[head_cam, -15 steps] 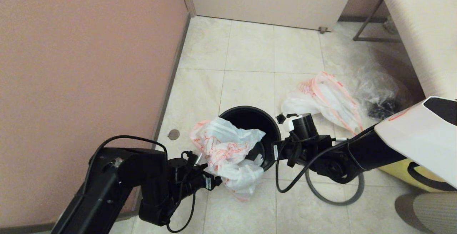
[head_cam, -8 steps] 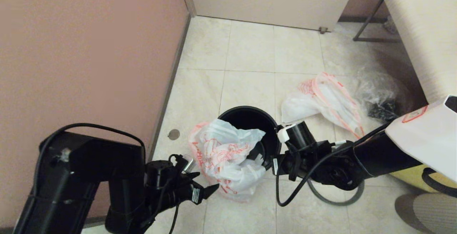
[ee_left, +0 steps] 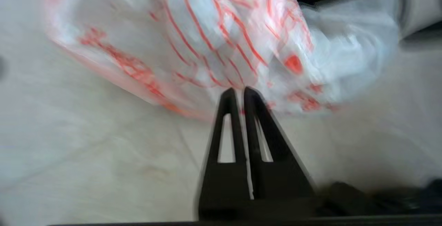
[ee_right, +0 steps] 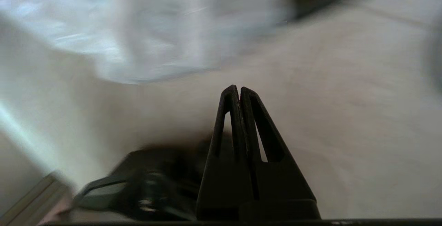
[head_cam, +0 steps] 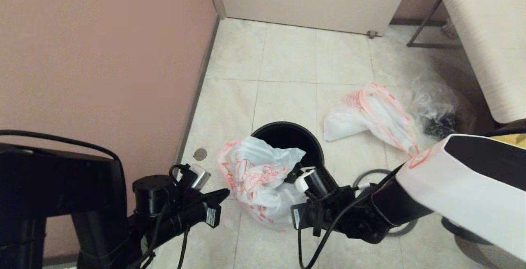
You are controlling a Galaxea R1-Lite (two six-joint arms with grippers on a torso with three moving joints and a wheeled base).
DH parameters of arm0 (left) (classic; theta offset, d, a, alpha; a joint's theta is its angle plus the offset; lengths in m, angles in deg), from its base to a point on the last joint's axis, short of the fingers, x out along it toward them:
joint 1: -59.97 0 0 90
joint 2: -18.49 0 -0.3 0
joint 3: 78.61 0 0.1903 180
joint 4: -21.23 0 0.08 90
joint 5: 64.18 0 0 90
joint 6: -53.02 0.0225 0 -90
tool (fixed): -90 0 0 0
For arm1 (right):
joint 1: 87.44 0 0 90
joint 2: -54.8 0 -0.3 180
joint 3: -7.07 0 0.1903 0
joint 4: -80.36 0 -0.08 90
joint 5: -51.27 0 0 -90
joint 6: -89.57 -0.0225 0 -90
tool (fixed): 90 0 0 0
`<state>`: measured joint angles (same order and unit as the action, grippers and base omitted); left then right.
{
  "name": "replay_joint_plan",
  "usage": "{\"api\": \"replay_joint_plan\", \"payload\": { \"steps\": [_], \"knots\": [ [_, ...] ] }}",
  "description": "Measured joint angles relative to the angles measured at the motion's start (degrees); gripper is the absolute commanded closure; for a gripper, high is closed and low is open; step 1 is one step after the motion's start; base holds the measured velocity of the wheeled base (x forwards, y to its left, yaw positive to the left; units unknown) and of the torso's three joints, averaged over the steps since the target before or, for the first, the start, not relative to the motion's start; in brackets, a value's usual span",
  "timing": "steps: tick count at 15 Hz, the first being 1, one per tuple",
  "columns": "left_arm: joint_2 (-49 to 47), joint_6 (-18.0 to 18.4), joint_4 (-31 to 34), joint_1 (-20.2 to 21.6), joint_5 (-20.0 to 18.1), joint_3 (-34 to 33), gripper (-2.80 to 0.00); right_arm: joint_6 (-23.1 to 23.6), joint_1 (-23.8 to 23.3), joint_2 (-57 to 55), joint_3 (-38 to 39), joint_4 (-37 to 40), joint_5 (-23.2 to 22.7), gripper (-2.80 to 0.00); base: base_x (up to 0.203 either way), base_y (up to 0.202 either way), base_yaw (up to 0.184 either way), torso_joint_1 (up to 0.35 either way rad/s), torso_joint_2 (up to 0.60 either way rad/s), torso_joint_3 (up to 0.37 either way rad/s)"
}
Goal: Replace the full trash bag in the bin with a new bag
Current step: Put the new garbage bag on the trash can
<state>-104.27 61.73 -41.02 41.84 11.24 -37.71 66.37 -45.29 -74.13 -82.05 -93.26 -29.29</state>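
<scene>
The black bin (head_cam: pixel 283 135) stands on the tiled floor. The new bag (head_cam: pixel 257 178), white with orange-red lettering, hangs crumpled over the bin's near-left rim and down onto the floor. My left gripper (head_cam: pixel 224 194) is shut and empty, its tips just left of that bag (ee_left: pixel 241 39). My right gripper (ee_right: pixel 238 88) is shut with nothing in it, high over bare floor at the near side of the bin, its wrist (head_cam: pixel 324 203) beside the bag. The full trash bag (head_cam: pixel 372 113) lies on the floor right of the bin.
A grey hoop (head_cam: pixel 365 174) lies on the floor under my right arm. A clear crinkled bag with black contents (head_cam: pixel 437 115) sits beyond the full bag. The pink wall (head_cam: pixel 102 76) runs along the left; a padded bench (head_cam: pixel 485 35) stands at the right.
My left gripper let go of the new bag, drew back to the left and shut. My right arm swung from the bin's right side to its near side, at about the same height.
</scene>
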Motion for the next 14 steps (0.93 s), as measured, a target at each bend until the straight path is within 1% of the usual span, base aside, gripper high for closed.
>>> {"api": "replay_joint_plan", "payload": {
  "steps": [2, 4, 5, 6, 7, 8, 9, 11, 12, 14],
  "knots": [
    [1.3, 0.0, -0.1, -0.3, 2.0, -0.6, 0.00, 0.0, 0.2, -2.4, 2.1, -5.1, -1.8, -2.80, 0.000, 0.000, 0.000, 0.000, 0.00, 0.000],
    [2.0, -0.2, -0.3, -0.6, 5.8, -0.4, 0.00, 0.0, 0.2, -3.5, 6.2, -9.5, -3.3, -2.80, 0.000, 0.000, 0.000, 0.000, 0.00, 0.000],
    [2.3, -0.3, -0.4, -0.9, 7.4, 0.2, 0.00, 0.1, 0.0, -3.9, 9.3, -11.9, -4.9, -2.80, 0.000, 0.000, 0.000, 0.000, 0.00, 0.000],
    [2.3, -0.4, -0.4, -1.2, 7.8, 0.7, 0.00, 0.5, -0.2, -4.1, 11.8, -15.6, -7.0, -2.80, 0.000, 0.000, 0.000, 0.000, 0.00, 0.000],
    [2.3, -0.5, -0.4, -1.6, 7.9, 1.3, 0.00, 2.4, -0.8, -4.3, 13.8, -20.2, -10.2, -2.80, 0.000, 0.000, 0.000, 0.000, 0.00, 0.000],
    [2.2, -0.6, -0.4, -1.9, 8.0, 1.5, 0.00, 6.1, -2.2, -4.9, 15.0, -24.1, -14.0, -2.80, 0.000, 0.000, 0.000, 0.000, 0.00, 0.000],
    [2.0, -0.6, -0.4, -2.5, 8.0, 1.7, 0.00, 11.0, -3.8, -6.0, 15.7, -27.3, -18.4, -2.80, 0.000, 0.000, 0.000, 0.000, 0.00, 0.000],
    [1.3, -0.6, -0.4, -2.8, 8.1, 2.0, 0.00, 19.7, -6.1, -8.8, 15.3, -30.6, -25.4, -2.80, 0.000, 0.000, 0.000, 0.000, 0.00, 0.000],
    [1.0, -0.7, -0.3, -2.9, 8.2, 2.3, 0.00, 23.3, -6.6, -10.5, 14.1, -30.7, -27.3, -2.80, 0.000, 0.000, 0.000, 0.000, 0.00, 0.000],
    [0.4, -0.7, -0.4, -3.0, 8.2, 2.6, 0.00, 29.5, -7.2, -12.8, 11.5, -28.0, -29.4, -2.80, 0.000, 0.000, 0.000, 0.000, 0.00, 0.000]
  ]
}}
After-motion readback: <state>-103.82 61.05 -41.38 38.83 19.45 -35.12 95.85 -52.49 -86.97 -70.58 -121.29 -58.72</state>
